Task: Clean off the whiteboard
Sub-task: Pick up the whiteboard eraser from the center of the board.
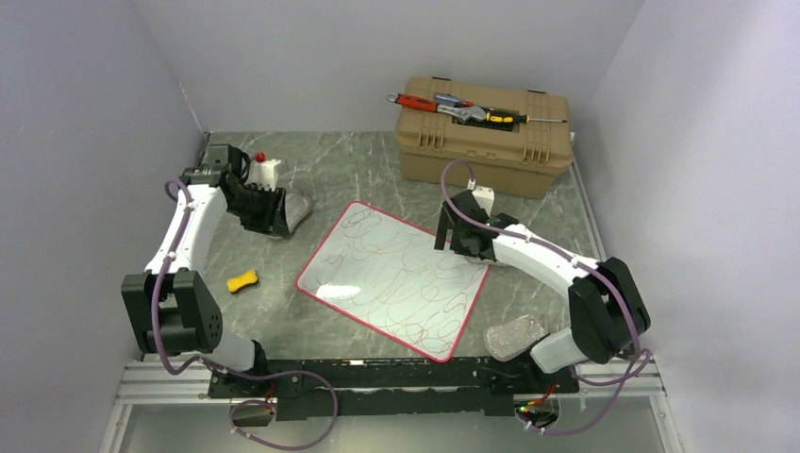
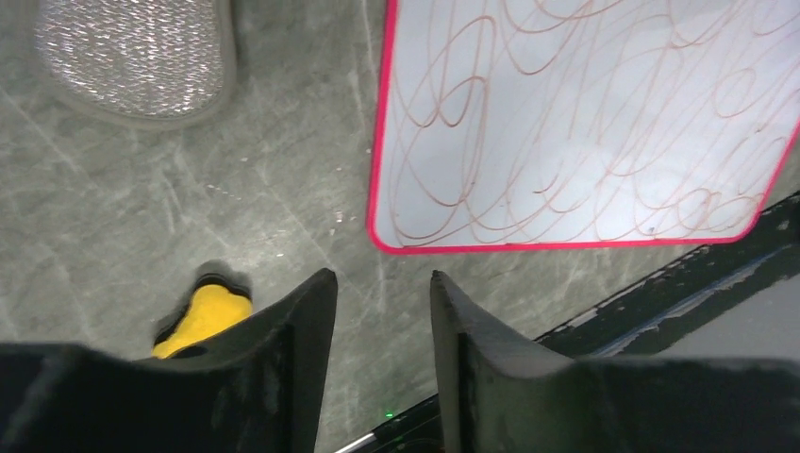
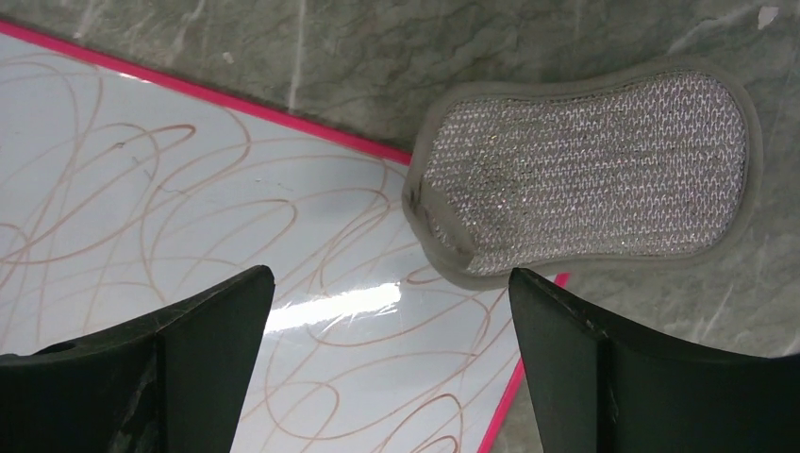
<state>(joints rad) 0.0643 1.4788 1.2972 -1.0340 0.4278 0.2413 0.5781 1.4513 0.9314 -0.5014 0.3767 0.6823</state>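
The whiteboard (image 1: 391, 278) lies flat mid-table, red-rimmed and covered in thin brown scribbles; it also shows in the left wrist view (image 2: 585, 123) and the right wrist view (image 3: 189, 236). My left gripper (image 1: 269, 215) hovers off the board's far-left side, beside a silver mesh pad (image 1: 294, 211). Its jaws (image 2: 380, 278) stand open with nothing between them, above bare table. My right gripper (image 1: 453, 231) hangs over the board's far-right part, wide open (image 3: 391, 276) and empty. A second silver mesh pad (image 3: 585, 170) rests across the board's red rim.
A yellow sponge (image 1: 242, 280) lies left of the board, partly behind my left finger (image 2: 203, 316). A tan toolbox (image 1: 484, 142) with tools on top stands at the back right. A white bottle with a red cap (image 1: 265, 170) is at the back left. A third pad (image 1: 514, 337) lies by the right arm's base.
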